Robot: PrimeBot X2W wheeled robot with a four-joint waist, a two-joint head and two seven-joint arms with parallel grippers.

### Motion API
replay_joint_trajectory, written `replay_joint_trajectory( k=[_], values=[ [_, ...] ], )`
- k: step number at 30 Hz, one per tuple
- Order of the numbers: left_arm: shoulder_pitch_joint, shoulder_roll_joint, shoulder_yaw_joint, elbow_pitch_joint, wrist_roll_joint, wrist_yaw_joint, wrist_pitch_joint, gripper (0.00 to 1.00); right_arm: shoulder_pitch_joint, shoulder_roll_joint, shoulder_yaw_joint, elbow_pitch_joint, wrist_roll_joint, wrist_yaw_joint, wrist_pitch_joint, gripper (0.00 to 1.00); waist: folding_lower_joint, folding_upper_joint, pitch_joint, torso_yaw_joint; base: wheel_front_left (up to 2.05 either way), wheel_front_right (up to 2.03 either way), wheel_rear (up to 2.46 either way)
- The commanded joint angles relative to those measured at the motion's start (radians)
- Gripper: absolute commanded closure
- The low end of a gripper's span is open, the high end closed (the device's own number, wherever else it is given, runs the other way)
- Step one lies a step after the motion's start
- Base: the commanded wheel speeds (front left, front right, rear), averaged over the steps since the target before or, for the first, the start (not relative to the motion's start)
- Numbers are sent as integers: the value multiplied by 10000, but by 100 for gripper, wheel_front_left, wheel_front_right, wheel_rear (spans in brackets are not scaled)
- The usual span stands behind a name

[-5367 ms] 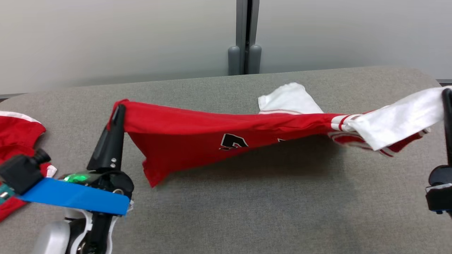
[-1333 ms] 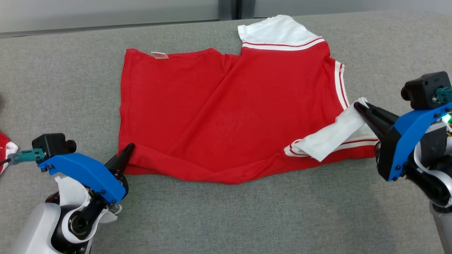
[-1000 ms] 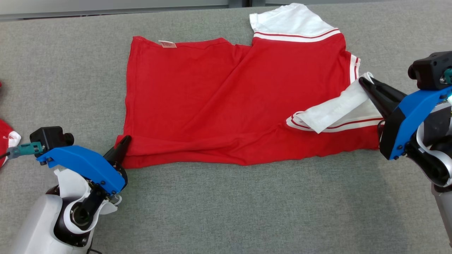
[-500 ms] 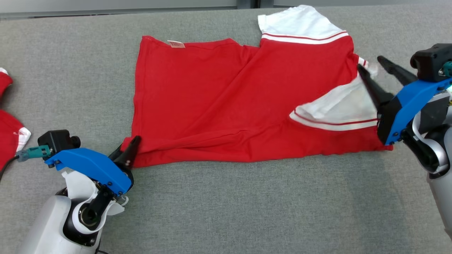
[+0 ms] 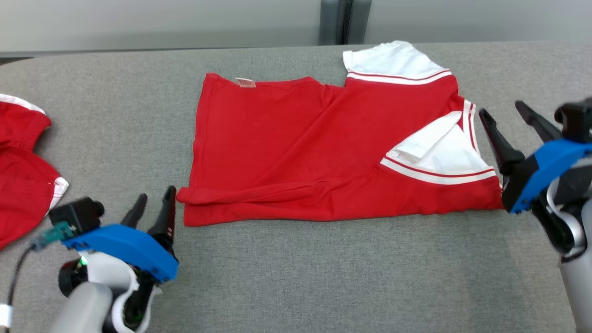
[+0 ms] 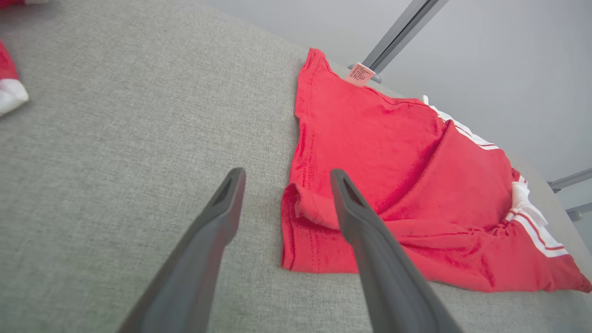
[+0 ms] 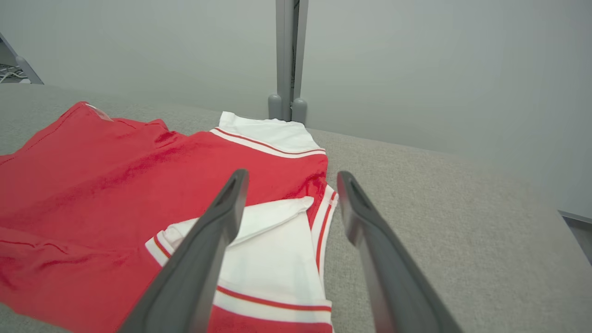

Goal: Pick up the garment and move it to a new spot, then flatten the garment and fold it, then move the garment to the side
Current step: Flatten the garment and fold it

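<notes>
The shirt lies folded over on the worktop — soft, light and floppy. My left tool and right tool both stand wide and empty, just off its ends. I'd pinch the doubled near corners — the layers should lift together there.

On my feed I see a desk covered in grey fabric. At its left edge lies a rumpled red cloth with white trim — partly cut off by the frame. Behind the desk stands a pale wall, split by a darker grey post — two rounded feet at its base.
</notes>
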Motion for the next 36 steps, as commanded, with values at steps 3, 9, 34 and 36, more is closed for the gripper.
replay_joint_trajectory(
  k=[3,9,34,36],
  values=[
    [269,-136,-278,230,583,75,-680,0,741,421,-767,-77,-271,1,-250,0,1,0,-238,-92,0,0,0],
    [432,-411,-1031,1265,1839,359,-1815,0,1717,1492,-2057,95,-856,1,-668,0,1,0,-398,-260,0,0,0],
    [-1412,-1422,-1994,4435,2754,81,-2481,0,781,2945,-3250,3584,-1757,2,-1091,0,1,0,442,-75,0,0,0],
    [-1512,-1584,-2116,4625,2737,-24,-2381,0,801,2975,-3215,3826,-1811,2,-903,48,1,0,462,-72,0,0,0]
  ],
)
